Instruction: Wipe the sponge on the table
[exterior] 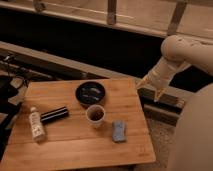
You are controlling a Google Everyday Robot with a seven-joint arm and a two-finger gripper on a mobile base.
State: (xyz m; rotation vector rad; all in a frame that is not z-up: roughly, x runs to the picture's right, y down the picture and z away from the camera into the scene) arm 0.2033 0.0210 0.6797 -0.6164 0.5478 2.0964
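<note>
The sponge [119, 131], a small blue-grey block, lies flat on the wooden plank table [75, 147], near its right edge and just right of a cup. My gripper [151, 87] hangs off the white arm beyond the table's far right corner. It is above and behind the sponge, well apart from it and touching nothing on the table.
A white cup [95, 115] stands mid-table with a dark round bowl [90, 93] behind it. A black cylinder [54, 114] and a white bottle [36, 124] lie at the left. Dark cables and gear [9, 90] sit off the left edge. A railing runs behind.
</note>
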